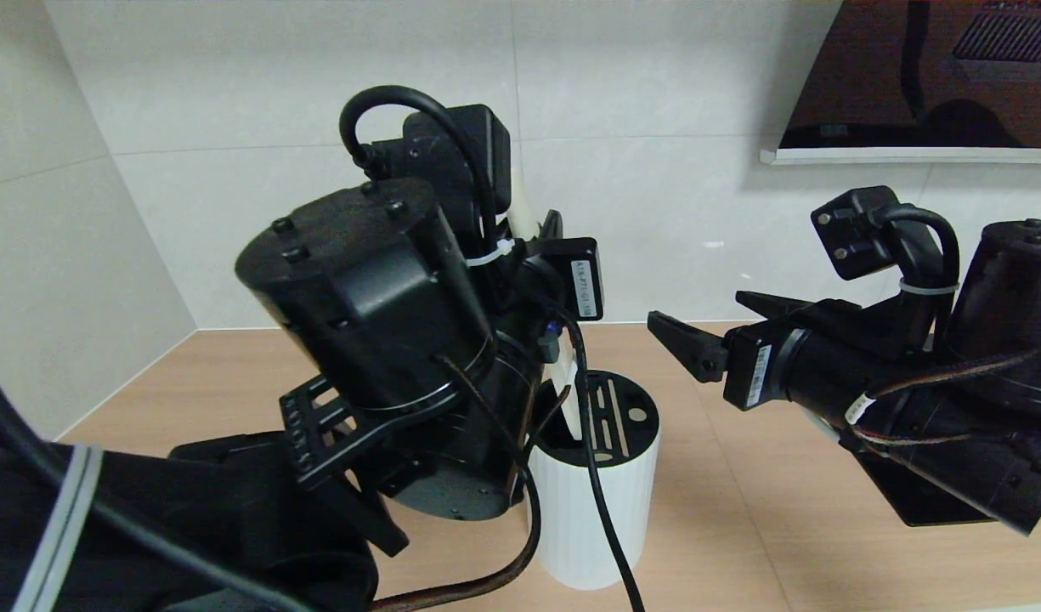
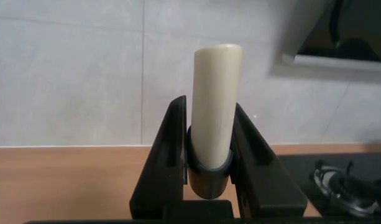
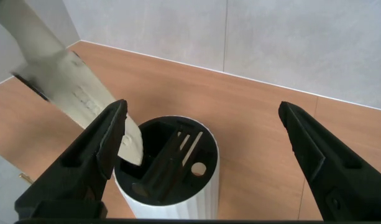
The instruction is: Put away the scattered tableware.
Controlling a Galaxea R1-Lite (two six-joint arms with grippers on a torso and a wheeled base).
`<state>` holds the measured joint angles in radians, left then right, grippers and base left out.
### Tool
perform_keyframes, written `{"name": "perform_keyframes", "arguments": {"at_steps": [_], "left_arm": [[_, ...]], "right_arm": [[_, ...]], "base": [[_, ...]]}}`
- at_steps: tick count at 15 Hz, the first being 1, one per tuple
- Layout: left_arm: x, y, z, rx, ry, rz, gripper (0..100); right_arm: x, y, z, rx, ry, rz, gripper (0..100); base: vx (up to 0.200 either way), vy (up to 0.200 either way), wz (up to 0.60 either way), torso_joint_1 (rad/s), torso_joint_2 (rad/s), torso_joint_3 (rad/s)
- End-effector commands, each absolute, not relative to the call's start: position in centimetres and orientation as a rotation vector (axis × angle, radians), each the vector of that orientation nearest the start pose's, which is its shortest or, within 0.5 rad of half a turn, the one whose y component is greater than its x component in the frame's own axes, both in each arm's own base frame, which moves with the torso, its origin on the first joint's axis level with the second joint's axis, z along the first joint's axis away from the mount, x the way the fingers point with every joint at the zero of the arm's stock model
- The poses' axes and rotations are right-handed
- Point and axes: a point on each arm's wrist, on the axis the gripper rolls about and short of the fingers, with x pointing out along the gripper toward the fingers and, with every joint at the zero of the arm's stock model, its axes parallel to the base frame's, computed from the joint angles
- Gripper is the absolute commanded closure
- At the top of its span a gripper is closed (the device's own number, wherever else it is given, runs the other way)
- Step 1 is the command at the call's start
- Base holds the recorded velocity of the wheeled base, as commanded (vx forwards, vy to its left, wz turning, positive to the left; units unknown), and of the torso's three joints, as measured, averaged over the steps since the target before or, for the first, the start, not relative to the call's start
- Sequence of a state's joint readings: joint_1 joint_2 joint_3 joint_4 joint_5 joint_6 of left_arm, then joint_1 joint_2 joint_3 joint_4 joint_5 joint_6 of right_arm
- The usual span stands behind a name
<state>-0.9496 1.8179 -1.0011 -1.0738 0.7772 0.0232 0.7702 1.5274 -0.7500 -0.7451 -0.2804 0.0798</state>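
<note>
A white cylindrical knife holder (image 1: 601,510) with a black slotted top stands on the wooden counter. My left gripper (image 2: 212,134) is shut on the cream handle (image 2: 216,87) of a knife, above and to the left of the holder. The knife's pale blade (image 3: 78,93) slants down, and its tip sits inside the holder's (image 3: 199,193) wide opening. The handle (image 1: 524,212) sticks up behind my left wrist. To the right of the holder and slightly higher, my right gripper (image 1: 698,310) hangs open with nothing in it. In the right wrist view, the right gripper (image 3: 201,107) frames the holder between its fingers.
The wooden counter (image 1: 741,510) runs back to a tiled wall. A black cooktop (image 2: 339,180) lies to the right, under my right arm. A dark range hood (image 1: 936,76) hangs at the upper right.
</note>
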Motion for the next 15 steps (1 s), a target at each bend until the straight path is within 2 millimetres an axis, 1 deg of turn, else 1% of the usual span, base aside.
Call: {"name": "perform_keyframes", "arguments": {"at_steps": [1, 6, 8, 12, 15], "left_arm": [[21.5, -27.2, 23.2, -0.154, -0.154, -0.168, 100], [21.8, -27.6, 22.4, -0.144, -0.14, -0.168, 100], [22.0, -28.0, 21.2, -0.119, -0.117, -0.167, 100], [22.4, -28.5, 20.1, -0.126, -0.095, -0.172, 100], [22.9, -29.1, 18.2, -0.088, -0.058, -0.172, 100]], "right_arm": [[19.6, 18.1, 22.7, 0.06, 0.05, 0.488, 0], [19.6, 18.1, 22.7, 0.063, 0.046, 0.486, 0], [19.7, 18.2, 22.5, 0.058, 0.054, 0.486, 0], [19.7, 18.2, 22.5, 0.055, 0.054, 0.486, 0], [19.6, 18.1, 22.6, 0.057, 0.049, 0.486, 0]], "base": [[0.0, 0.0, 0.0, 0.0, 0.0, 0.0], [0.0, 0.0, 0.0, 0.0, 0.0, 0.0], [0.0, 0.0, 0.0, 0.0, 0.0, 0.0], [0.0, 0.0, 0.0, 0.0, 0.0, 0.0], [0.0, 0.0, 0.0, 0.0, 0.0, 0.0]]}}
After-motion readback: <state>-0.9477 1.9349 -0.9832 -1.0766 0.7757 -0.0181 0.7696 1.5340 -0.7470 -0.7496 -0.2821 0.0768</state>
